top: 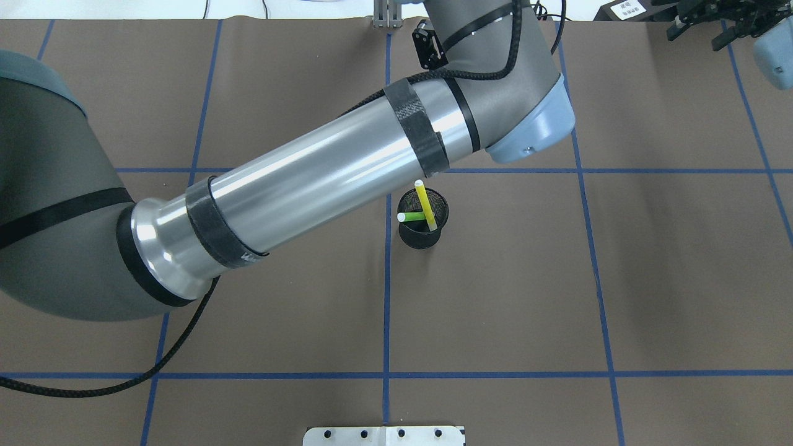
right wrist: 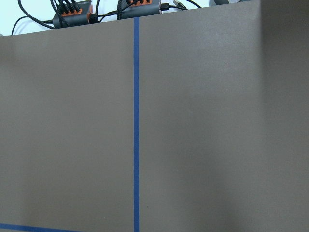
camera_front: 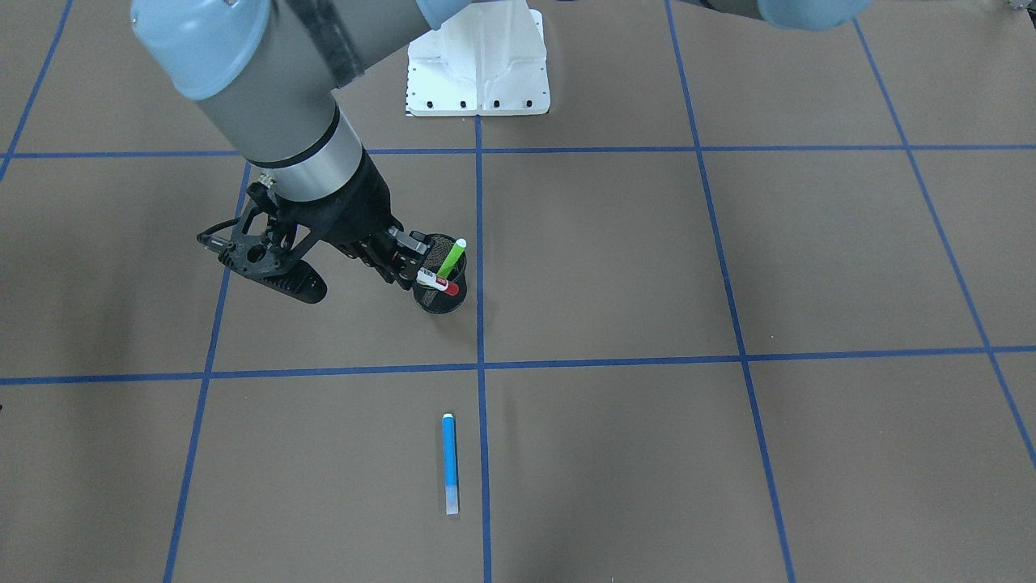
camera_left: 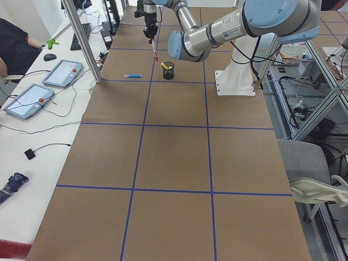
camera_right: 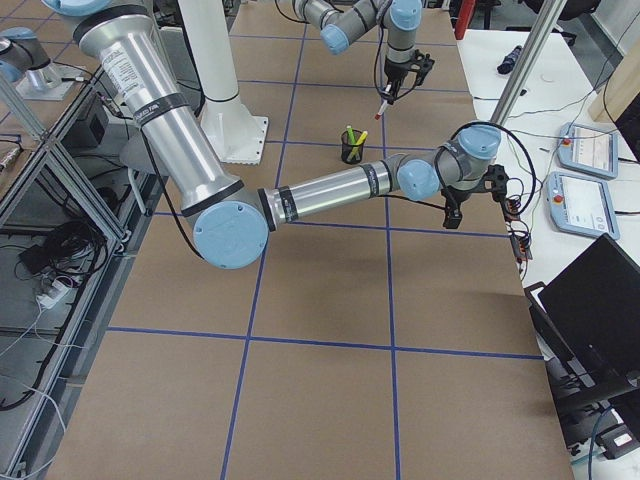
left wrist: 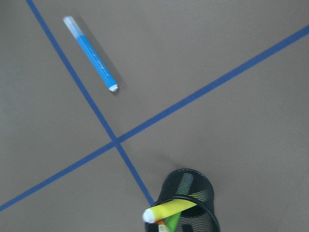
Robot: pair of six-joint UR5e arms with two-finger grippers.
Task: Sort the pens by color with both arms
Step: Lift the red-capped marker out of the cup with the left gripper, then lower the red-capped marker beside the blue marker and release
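Note:
My left arm reaches across the table. Its gripper is shut on the white pen with the red cap, red end down. The side views show this pen hanging in the air, higher than the black mesh cup. The green pen and the yellow pen stand in the cup. The blue pen lies flat on the table beyond the cup, and also shows in the left wrist view. My right gripper hovers at the far right edge; it is open.
The white mounting base stands at the robot's side of the table. Blue tape lines mark a grid on the brown table. Tablets and cables lie on the side bench beyond the far edge. My left forearm spans the table's middle.

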